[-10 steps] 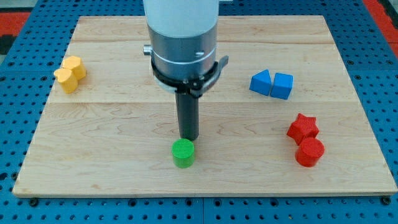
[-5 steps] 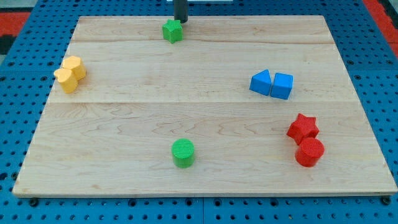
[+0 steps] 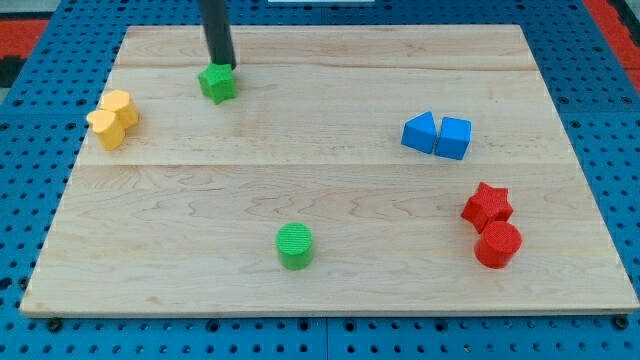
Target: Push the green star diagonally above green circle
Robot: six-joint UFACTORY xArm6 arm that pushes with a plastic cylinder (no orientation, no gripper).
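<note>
The green star (image 3: 217,83) lies on the wooden board (image 3: 330,180) toward the view's upper left. My tip (image 3: 222,64) stands right at the star's top edge, touching it. The green circle (image 3: 295,245) sits near the board's bottom edge, a little left of centre, well below and to the right of the star.
Two yellow blocks (image 3: 112,118) sit together at the left edge. A blue triangular block (image 3: 419,132) and a blue cube (image 3: 454,137) sit side by side at the right. A red star (image 3: 487,205) touches a red cylinder (image 3: 498,244) at the lower right.
The green star has moved left and down from the top centre of the board. My tip has moved left with it, staying just above it.
</note>
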